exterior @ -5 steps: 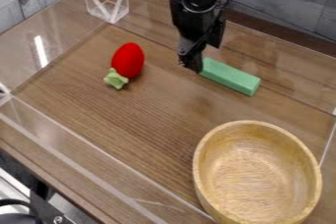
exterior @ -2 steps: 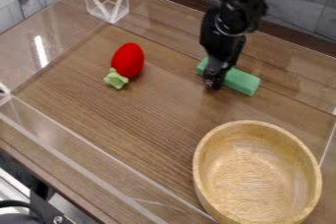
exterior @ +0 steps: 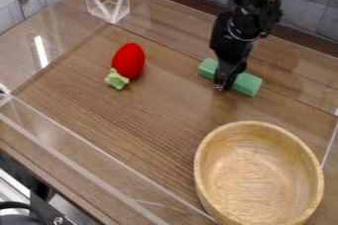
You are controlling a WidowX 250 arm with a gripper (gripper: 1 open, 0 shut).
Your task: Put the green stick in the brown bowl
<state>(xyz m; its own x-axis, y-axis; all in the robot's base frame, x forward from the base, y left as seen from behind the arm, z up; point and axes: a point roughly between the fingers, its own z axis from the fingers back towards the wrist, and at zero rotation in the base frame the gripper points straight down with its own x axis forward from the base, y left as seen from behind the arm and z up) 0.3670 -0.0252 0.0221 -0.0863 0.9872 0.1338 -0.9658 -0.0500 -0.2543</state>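
Jaws (exterior: 224, 74) have shifted onto the green stick (exterior: 243, 84).

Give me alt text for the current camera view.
A dark gripper is down at the green stick on a wooden table; the brown bowl sits nearer the viewer, a red strawberry toy to the left.

A robot arm of dark colour, at twelve to one o'clock.
The arm (exterior: 247, 20) is black almost everywhere, with some small grey, shiny spots. Its body has an angular, uneven outline, and it becomes narrow toward the lower end, where the shapes are thin.
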